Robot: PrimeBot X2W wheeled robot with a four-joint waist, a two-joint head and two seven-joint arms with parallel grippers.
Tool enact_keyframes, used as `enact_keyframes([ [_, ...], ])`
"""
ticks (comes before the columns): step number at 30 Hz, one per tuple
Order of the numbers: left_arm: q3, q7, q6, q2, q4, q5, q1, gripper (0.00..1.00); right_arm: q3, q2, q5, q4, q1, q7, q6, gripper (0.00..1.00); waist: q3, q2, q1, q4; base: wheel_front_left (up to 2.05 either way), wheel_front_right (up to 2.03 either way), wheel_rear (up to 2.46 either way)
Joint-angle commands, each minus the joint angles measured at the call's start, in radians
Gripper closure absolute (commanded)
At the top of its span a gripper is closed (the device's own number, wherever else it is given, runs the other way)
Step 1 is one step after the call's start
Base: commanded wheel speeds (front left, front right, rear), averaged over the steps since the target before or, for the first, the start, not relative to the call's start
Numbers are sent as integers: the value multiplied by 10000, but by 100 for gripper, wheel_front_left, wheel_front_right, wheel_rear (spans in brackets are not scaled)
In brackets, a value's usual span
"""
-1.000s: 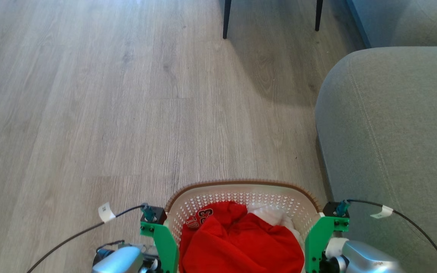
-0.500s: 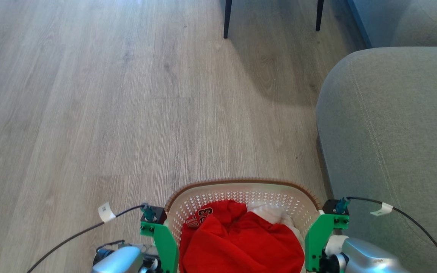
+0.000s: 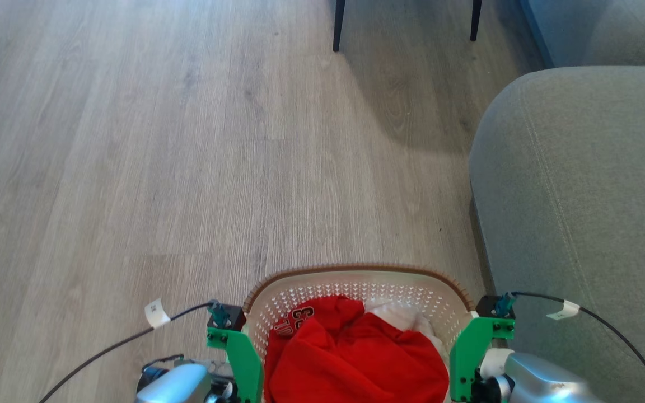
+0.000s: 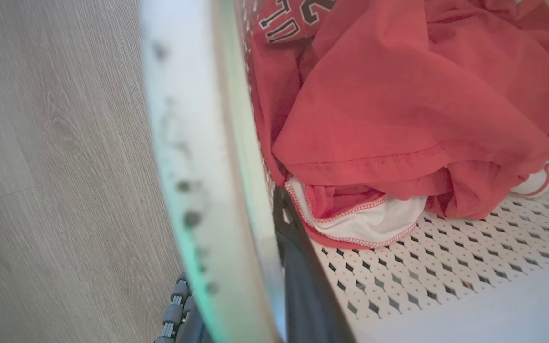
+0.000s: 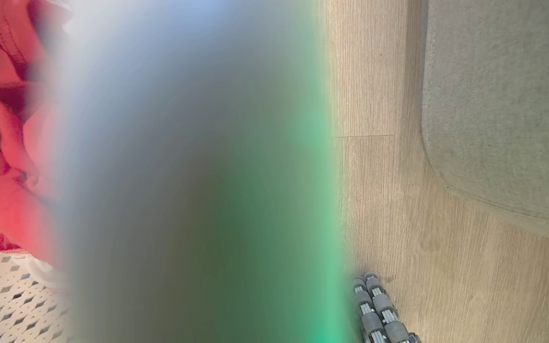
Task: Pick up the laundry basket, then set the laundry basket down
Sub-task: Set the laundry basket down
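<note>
The laundry basket (image 3: 356, 278), white and perforated with a brown woven-look rim, sits at the bottom middle of the head view between my two arms. It holds a red garment (image 3: 356, 358) and some white cloth. My left gripper (image 3: 242, 358) is clamped on the basket's left side. In the left wrist view the pale rim (image 4: 198, 190) runs between the fingers, with one dark finger (image 4: 303, 286) inside the wall. My right gripper (image 3: 465, 358) grips the right side, and the rim (image 5: 198, 190) blurs across the right wrist view.
A grey sofa (image 3: 580, 196) stands close on the right, its edge beside the basket. Two dark chair legs (image 3: 338, 25) rise at the top. Wood floor (image 3: 132, 168) stretches ahead and left. Base wheels (image 5: 379, 309) show below the basket.
The floor, chair legs and sofa have slid slightly up and right in the head view, so the camera has moved. Basket and both grippers keep their places in the picture.
</note>
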Motion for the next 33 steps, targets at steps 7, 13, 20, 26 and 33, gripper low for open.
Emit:
enact_keyframes([
  [7,70,-306,-69,68,-290,61,-449,100,155,229,127,-219,-582,-170,159,100,453,0,0,13,0,0,0],
  [13,69,-444,-69,68,-326,116,-795,100,175,229,127,-140,-953,-375,159,100,1190,0,0,35,0,0,0],
  [20,69,-707,-10,68,-426,246,-1488,100,147,229,45,-13,-1662,-964,159,100,2569,0,0,127,0,0,0],
  [26,69,-1006,248,68,-829,379,-2271,100,134,197,-123,122,-2422,-1479,159,100,3938,0,0,233,0,0,0],
  [33,69,-1283,579,68,-1120,700,-3241,100,50,-6,-237,194,-3377,-1955,159,100,5541,0,0,378,0,0,0],
])
